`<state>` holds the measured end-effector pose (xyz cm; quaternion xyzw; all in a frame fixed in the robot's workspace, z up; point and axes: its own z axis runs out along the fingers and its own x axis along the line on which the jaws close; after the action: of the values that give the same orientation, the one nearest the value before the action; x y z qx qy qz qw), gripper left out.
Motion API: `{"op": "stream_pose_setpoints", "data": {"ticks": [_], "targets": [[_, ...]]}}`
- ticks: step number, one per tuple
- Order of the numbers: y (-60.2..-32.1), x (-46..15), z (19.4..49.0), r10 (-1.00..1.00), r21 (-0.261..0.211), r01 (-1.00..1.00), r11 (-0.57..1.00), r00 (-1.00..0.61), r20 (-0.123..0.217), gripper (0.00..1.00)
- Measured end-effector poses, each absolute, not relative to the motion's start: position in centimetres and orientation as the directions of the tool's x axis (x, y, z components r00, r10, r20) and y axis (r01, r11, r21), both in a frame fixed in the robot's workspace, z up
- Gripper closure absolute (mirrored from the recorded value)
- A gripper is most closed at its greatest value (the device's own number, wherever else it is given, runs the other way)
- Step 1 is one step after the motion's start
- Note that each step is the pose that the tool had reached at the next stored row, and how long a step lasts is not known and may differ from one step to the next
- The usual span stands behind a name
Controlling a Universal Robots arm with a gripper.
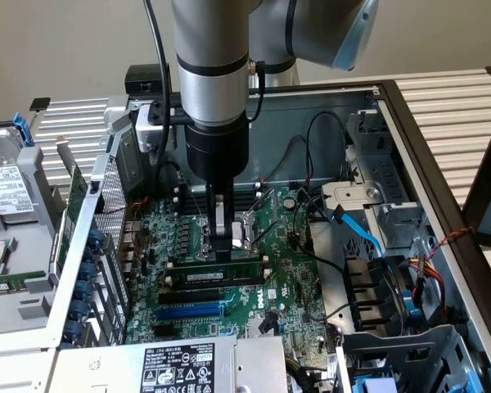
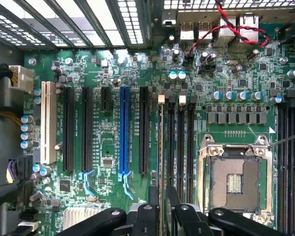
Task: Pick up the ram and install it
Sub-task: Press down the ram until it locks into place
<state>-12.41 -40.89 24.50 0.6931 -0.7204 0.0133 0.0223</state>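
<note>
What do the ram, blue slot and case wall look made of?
The ram looks like green fibreglass-type circuit board, matte, carrying black chips. The blue slot is probably moulded plastic: uniform, slightly glossy colour. The case wall looks like sheet metal: flat dull grey with a folded top edge.

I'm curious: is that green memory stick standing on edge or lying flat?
On edge: the ram stands upright on the motherboard, held by the gripper. Fully seated: cannot tell.

Soft room light falls from overhead. The arm's silver barrel wears a pale sheen; the slatted tabletop at two o'clock is brightest. The motherboard sits dimmer, shadowed beneath the gripper. In the wrist view, the vent slats glare white.
</note>
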Motion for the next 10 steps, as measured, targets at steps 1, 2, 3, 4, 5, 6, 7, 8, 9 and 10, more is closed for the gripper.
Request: {"op": "stream_pose_setpoints", "data": {"ticks": [1,2,3,4,5,6,7,8,9,10], "targets": [[-40.89,-12.41,24.59,-0.998,0.013,-0.999,0.039,-0.038,0.051,0.79],[-40.89,-12.41,24.71,-0.998,0.014,-0.999,0.039,-0.038,0.051,0.79],[-40.89,-12.41,24.78,-0.998,0.015,-0.999,0.039,-0.038,0.051,0.79],[-40.88,-12.41,24.78,-0.998,0.015,-0.999,0.039,-0.038,0.051,0.79],[-40.88,-12.41,24.79,-0.998,0.015,-0.999,0.039,-0.038,0.051,0.79],[-40.88,-12.42,24.80,-0.998,0.015,-0.999,0.039,-0.038,0.051,0.79],[-40.89,-12.48,24.81,-0.998,0.015,-0.999,0.039,-0.038,0.051,0.79],[-40.89,-12.56,24.82,-0.998,0.015,-0.999,0.039,-0.038,0.051,0.79],[-40.89,-12.65,24.82,-0.998,0.015,-0.999,0.039,-0.038,0.052,0.79],[-40.88,-12.71,24.81,-0.998,0.015,-0.999,0.039,-0.038,0.052,0.79]]}}
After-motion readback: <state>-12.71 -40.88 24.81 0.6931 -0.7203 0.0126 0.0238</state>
